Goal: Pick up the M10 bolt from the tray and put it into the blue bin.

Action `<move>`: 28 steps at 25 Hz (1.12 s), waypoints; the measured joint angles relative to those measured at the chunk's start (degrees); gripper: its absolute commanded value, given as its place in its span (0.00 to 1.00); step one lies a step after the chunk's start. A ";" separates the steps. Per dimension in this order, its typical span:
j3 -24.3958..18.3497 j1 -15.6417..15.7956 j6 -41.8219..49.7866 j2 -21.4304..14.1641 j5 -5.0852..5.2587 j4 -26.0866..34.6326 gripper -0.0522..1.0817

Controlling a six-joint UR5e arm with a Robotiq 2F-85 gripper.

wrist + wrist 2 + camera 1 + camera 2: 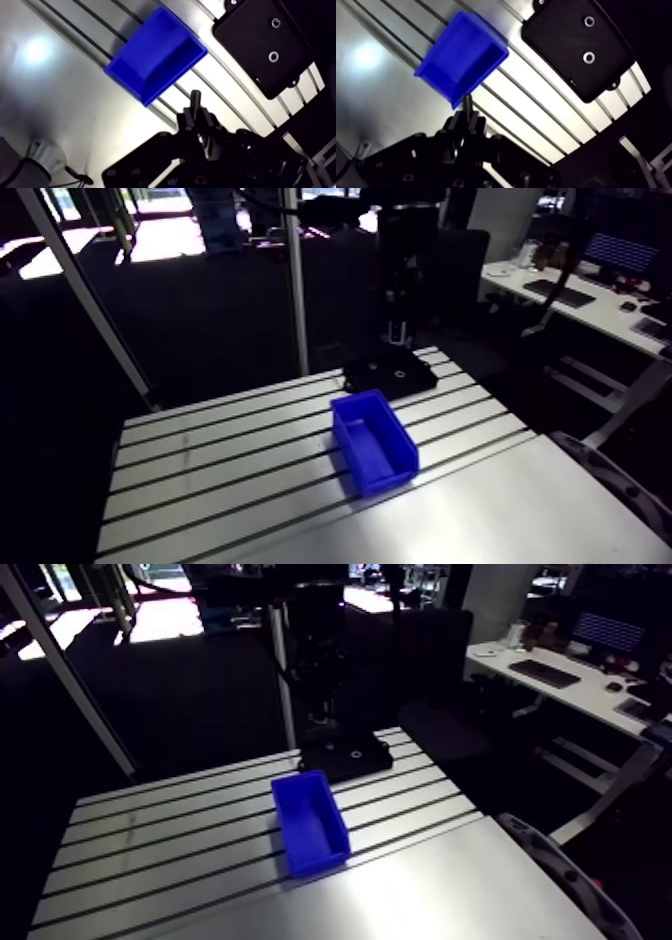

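Arm view: finds an open-topped rectangular blue plastic bin [372, 440] on the slotted aluminium worktop [200, 473], its long side running from eleven to five o'clock. Finds a flat black tray [392, 374] at the bin's one o'clock, just beside it, nearer the worktop's far edge. Shows the arm's dark wrist [402, 283] coming down at the bin's twelve o'clock, in line with that tray; too dark there to read the jaws. Wrist view: shows the jaws narrow and clamped on a dark slim metal bolt [195, 102], its shank sticking out ahead past the fingertips. Puts the bolt's tip near the bin's nearest corner, the bin lying ahead at about eleven o'clock from the jaws. Places the black tray at roughly one o'clock from the jaws, well apart from the bolt, carrying two silvery rings [273, 56] on its top face.
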 measured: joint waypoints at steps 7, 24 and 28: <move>3.26 -0.06 -17.77 -1.69 -0.03 -0.41 0.94; 15.51 1.59 -36.03 -4.94 -0.34 -13.84 0.94; 16.47 2.11 -36.44 -4.88 -0.34 -14.69 0.94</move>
